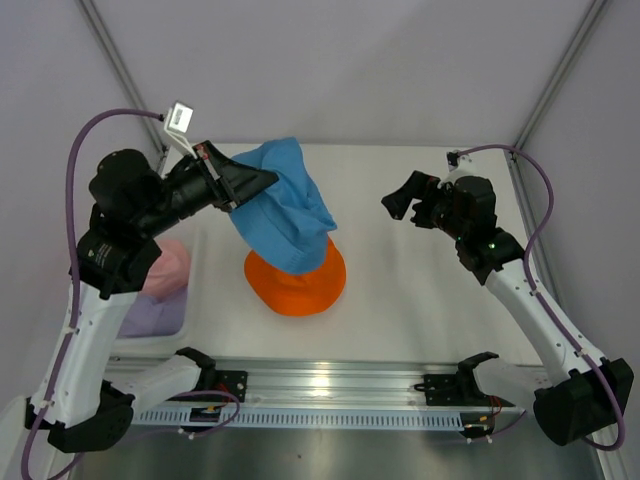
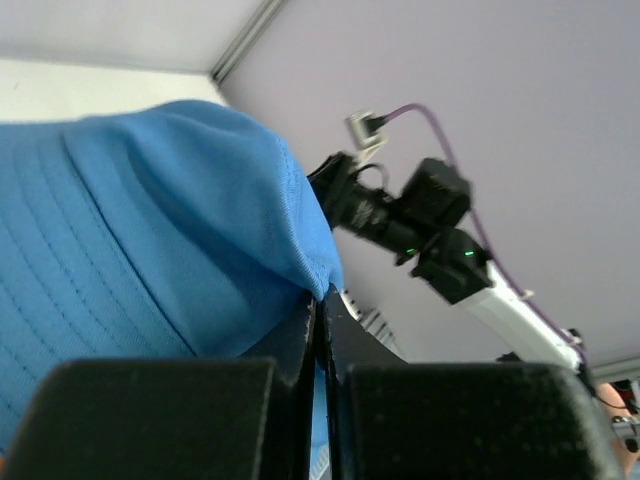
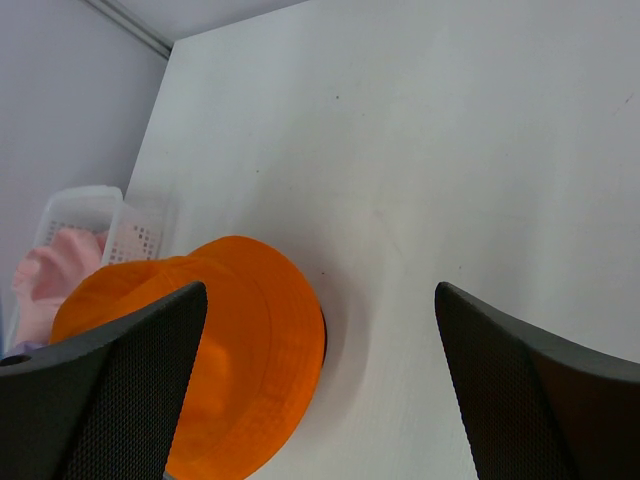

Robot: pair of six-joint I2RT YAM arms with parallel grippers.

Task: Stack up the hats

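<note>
An orange hat (image 1: 296, 284) sits on the white table near the middle; it also shows at the lower left of the right wrist view (image 3: 235, 350). A blue hat (image 1: 285, 213) hangs in the air above the orange one, its lower part overlapping it in the top view. My left gripper (image 1: 262, 181) is shut on the blue hat's crown. A pink hat (image 1: 167, 268) and a lavender hat (image 1: 148, 312) lie in the white basket at the left. My right gripper (image 1: 400, 205) hovers open and empty, right of the hats.
The white mesh basket (image 1: 186, 325) stands at the table's left edge, also seen in the right wrist view (image 3: 75, 215). A metal rail (image 1: 330, 385) with both arm bases runs along the near edge. Frame posts rise at the back corners.
</note>
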